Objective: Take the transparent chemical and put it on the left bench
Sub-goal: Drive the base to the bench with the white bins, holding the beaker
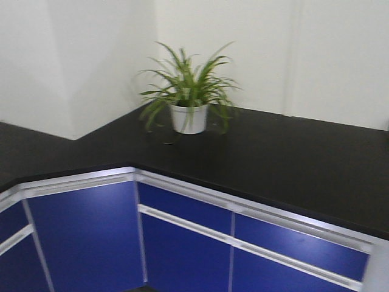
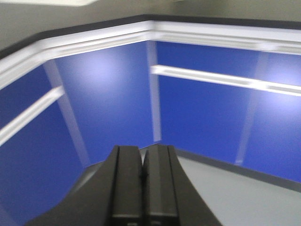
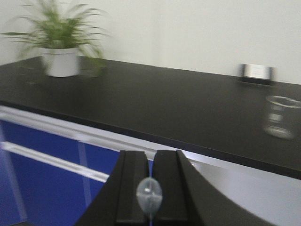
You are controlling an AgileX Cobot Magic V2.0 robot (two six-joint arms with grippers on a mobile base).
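Down at the bottom centre of the right wrist view, the right gripper (image 3: 150,159) has its two dark fingers drawn close together on the transparent chemical (image 3: 149,195). Only the pale, translucent bulb of its dropper shows in the narrow gap between them, and the glass is hidden behind the fingers. Beyond the fingertips a black worktop (image 3: 155,103) crosses the middle of that frame under a plain white wall. A potted plant (image 3: 59,56) in a white pot stands on it at upper left. A clear beaker (image 3: 281,117), blurred, stands on it at the right edge, well apart from the gripper. A small silvery fitting (image 3: 256,73) sits at the foot of the wall, too smeared to make out. At the bottom centre of the left wrist view, the left gripper (image 2: 142,153) has its fingers pressed flat against each other with nothing between them. It faces blue cabinet fronts (image 2: 108,94) with white trim, and a strip of grey floor (image 2: 225,188) lies at lower right. From the front view, the worktop bends round a corner with the plant just right of the bend. The left bench (image 1: 36,149) runs off to the left edge of the frame, and neither gripper appears in this view.
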